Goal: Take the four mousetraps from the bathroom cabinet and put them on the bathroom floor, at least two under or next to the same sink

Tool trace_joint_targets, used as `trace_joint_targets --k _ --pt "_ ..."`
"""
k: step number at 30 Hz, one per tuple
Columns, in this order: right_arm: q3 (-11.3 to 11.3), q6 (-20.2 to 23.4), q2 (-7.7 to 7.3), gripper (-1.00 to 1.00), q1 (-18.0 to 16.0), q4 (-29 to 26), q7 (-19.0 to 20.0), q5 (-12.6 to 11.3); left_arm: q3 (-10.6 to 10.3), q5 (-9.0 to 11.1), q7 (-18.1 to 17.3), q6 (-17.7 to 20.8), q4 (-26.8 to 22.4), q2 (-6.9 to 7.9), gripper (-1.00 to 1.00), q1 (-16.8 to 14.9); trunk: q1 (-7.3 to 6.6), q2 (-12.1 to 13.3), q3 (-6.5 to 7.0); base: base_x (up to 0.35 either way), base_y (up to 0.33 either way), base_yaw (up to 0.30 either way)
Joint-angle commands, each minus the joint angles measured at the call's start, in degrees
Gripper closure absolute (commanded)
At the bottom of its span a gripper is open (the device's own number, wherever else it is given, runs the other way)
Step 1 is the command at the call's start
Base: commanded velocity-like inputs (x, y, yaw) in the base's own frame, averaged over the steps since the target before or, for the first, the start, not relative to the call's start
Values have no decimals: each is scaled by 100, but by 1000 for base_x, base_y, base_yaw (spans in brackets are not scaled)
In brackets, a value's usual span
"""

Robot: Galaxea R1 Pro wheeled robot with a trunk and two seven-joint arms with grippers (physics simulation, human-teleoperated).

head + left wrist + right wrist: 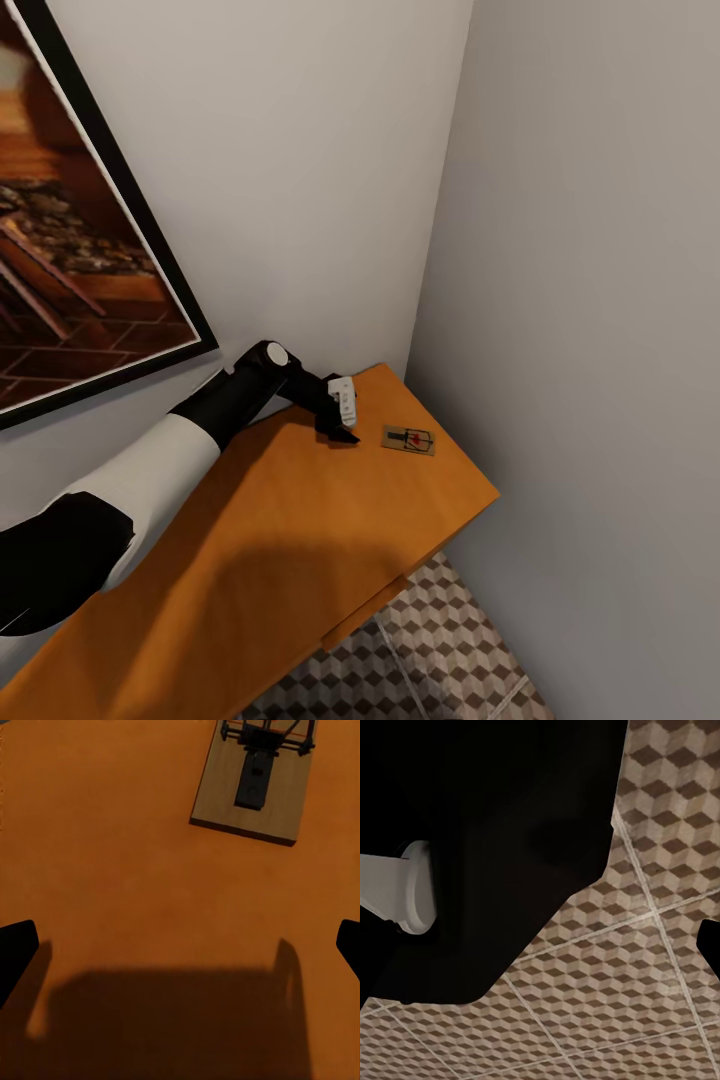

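Observation:
One mousetrap point(408, 440), a small brown board with dark wire parts, lies flat on the orange-wood cabinet top point(300, 560) near its far right corner. My left gripper point(345, 425) hovers just left of it, pointing down at the top. In the left wrist view the mousetrap point(255, 784) lies beyond the gripper point(180, 952), whose black fingertips point(15, 952) stand wide apart with only bare cabinet wood point(112, 870) between them. The right gripper point(540, 960) hangs over the cube-patterned bathroom floor point(607, 967). One fingertip point(709, 945) shows at the frame's edge, holding nothing.
The cabinet stands in a corner between two grey walls point(600, 250). A framed picture point(70, 220) hangs on the wall above its left part. Patterned floor point(440, 640) shows below the cabinet's front edge. A dark part of the robot's body point(487, 832) covers much of the right wrist view.

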Motion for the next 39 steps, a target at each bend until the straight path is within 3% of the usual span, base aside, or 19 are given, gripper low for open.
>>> trace_joint_targets --k 1,11,15,26,39 --pt "-50 -19 -2 -100 -3 4 23 38 1 -13 -24 61 -7 -3 -100 -4 3 -9 -8 0 0 0" --pt "-50 -22 -2 -100 -3 4 24 38 6 -2 -47 66 -140 -23 -100 -4 3 -9 -8 0 0 0" --pt "-50 -20 -2 -100 -3 4 25 38 -1 22 -76 157 -427 -195 -100 -4 3 -9 -8 0 0 0" --pt "-50 -19 -2 -100 -3 4 25 38 -17 55 -85 187 -479 -425 -100 -4 3 -9 -8 0 0 0" --pt "-50 -19 -2 -100 -3 4 25 38 -49 67 -89 188 -461 -457 -100 1 3 -9 -8 0 0 0"
